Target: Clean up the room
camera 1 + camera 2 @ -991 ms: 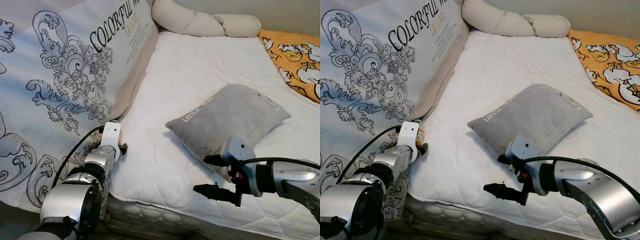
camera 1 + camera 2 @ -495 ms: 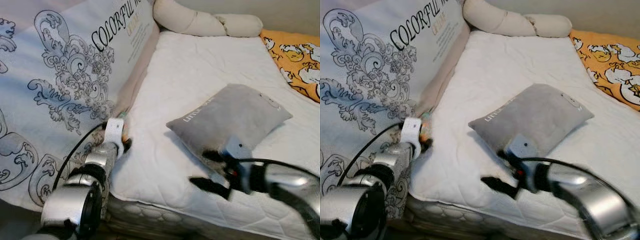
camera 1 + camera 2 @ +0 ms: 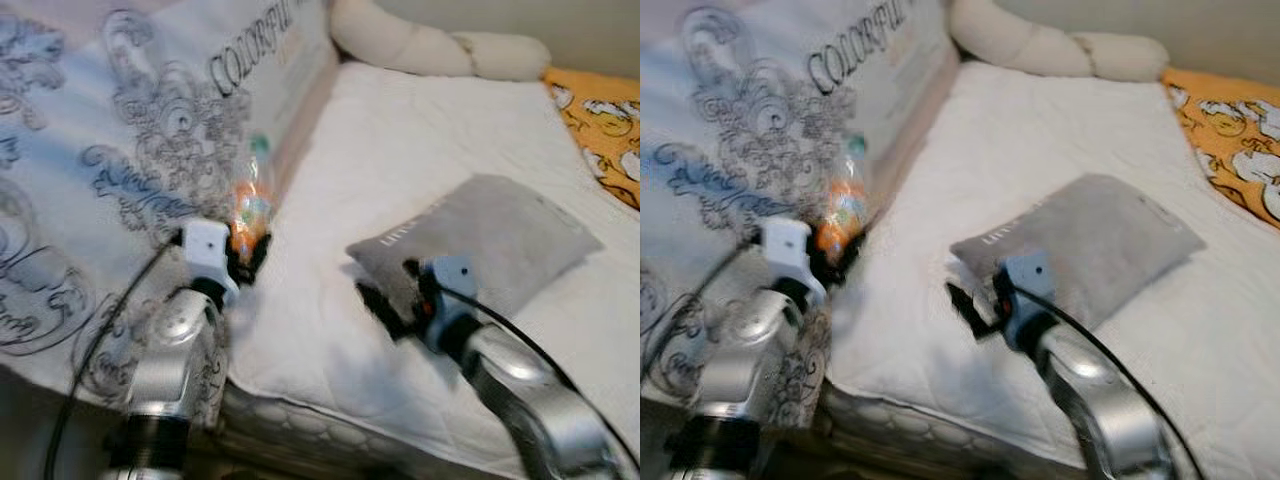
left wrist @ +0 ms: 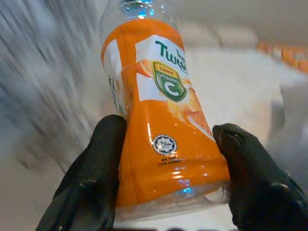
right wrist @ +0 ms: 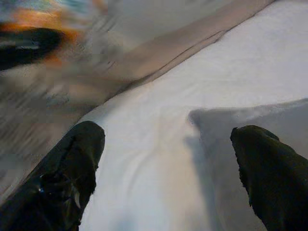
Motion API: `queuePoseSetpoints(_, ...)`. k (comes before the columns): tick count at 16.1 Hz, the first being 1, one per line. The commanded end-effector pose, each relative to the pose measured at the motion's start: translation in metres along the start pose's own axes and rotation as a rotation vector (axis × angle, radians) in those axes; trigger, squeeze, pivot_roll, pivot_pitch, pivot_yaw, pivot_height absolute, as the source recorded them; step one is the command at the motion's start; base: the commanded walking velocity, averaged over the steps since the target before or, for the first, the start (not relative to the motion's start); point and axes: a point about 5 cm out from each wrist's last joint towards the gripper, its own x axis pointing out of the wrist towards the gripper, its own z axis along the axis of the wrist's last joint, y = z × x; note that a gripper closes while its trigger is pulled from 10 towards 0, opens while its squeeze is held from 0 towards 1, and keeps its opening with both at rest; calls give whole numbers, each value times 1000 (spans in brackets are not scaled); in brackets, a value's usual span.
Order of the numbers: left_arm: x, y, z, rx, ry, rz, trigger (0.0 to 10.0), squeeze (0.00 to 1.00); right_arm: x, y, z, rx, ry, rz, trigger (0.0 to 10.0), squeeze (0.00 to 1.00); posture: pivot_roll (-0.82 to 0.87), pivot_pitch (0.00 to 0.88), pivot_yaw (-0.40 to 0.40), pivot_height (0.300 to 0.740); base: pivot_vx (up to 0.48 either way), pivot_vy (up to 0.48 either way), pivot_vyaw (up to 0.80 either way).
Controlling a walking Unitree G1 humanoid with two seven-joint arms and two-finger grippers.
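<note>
Up close, the left end effector [image 4: 166, 168] clamps an orange bottle [image 4: 163, 120] whose label reads "Vitamin C"; the right end effector [image 5: 166, 178] gapes empty.

One orange bottle [image 4: 163, 130], one grey pillow [image 3: 490, 245], one long cream bolster [image 3: 430, 45], one printed quilt [image 3: 120, 150] and two grippers were counted.

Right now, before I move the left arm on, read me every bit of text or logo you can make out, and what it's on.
"Twis", cut off by the bottle's curve: the label of the orange bottle held in the left gripper.
"SUMMER VITAMIN C": a green shield on that label.
Round seal lower on the label: too small to read.
"COLORFUL": the printed bedding; the smaller lines beneath are blurred.
Pale lettering on the grey pillow: blurred.
</note>
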Motion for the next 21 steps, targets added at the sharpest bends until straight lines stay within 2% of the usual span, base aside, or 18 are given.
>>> queuePoseSetpoints(1,-8,-6,9,25,-47,10,10000,0,0,-15,10,-5,-76,-143,10000,0,20,0,-40,740,0,0,0)
queuePoseSetpoints(3,-23,-8,22,67,-104,27,10000,0,1,-17,15,31,-155,-214,10000,0,34,0,-48,740,0,0,0)
queuePoseSetpoints(5,-29,-11,28,73,-110,19,10000,0,2,-16,18,42,-197,-228,10000,0,43,0,-52,740,0,-193,0)
queuePoseSetpoints(6,-31,-13,30,89,-111,15,10000,0,4,-15,16,97,-191,-212,10000,0,43,0,-50,740,0,-480,0)
queuePoseSetpoints(7,-32,-13,30,94,-109,14,10000,0,4,-15,17,108,-193,-216,10000,0,44,0,-50,740,0,-480,0)
queuePoseSetpoints(8,-38,-12,30,99,-98,28,10000,0,1,-23,17,104,-207,-296,10000,0,50,0,-51,740,0,-480,0)
queuePoseSetpoints(9,-39,-11,30,101,-95,32,10000,0,1,-24,17,110,-209,-308,10000,0,50,0,-51,740,0,-480,0)
queuePoseSetpoints(11,-44,-8,27,105,-67,51,10000,0,0,-20,17,204,-258,-247,10000,0,47,0,-43,740,0,-480,0)
queuePoseSetpoints(13,-44,-7,27,98,-63,58,10000,0,-1,-21,16,162,-250,-276,10000,0,46,0,-43,740,0,-480,0)
queuePoseSetpoints(15,-45,-7,27,87,-60,65,10000,0,-1,-21,11,206,-207,-282,10000,0,46,0,-43,740,0,-480,0)
queuePoseSetpoints(18,-44,-7,27,91,-55,62,10000,0,1,-22,12,155,-208,-278,10000,0,49,0,-47,740,0,-480,0)
queuePoseSetpoints(21,-43,-6,28,95,-53,59,10000,0,1,-18,12,147,-209,-257,10000,0,49,0,-45,740,0,-480,140)
